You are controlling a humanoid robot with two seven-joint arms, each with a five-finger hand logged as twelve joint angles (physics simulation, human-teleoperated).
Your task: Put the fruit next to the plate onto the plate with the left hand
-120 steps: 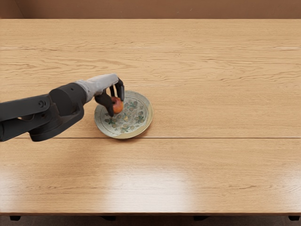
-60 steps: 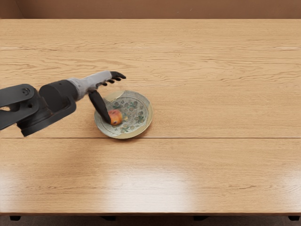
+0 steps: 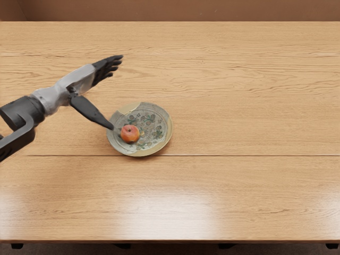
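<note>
Fruit (image 3: 129, 133): on the plate (image 3: 155, 125), left of its centre.
Left hand (image 3: 86, 81): released, fingers spread, holding nothing; up-left of plate, thumb tip near rim.
Plate: flat on table (image 3: 239, 106).

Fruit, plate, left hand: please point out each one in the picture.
fruit (image 3: 130, 133), head view, middle of its red-orange skin.
plate (image 3: 158, 124), head view, bare patterned part right of the fruit.
left hand (image 3: 84, 79), head view, grey back of the hand.
</note>
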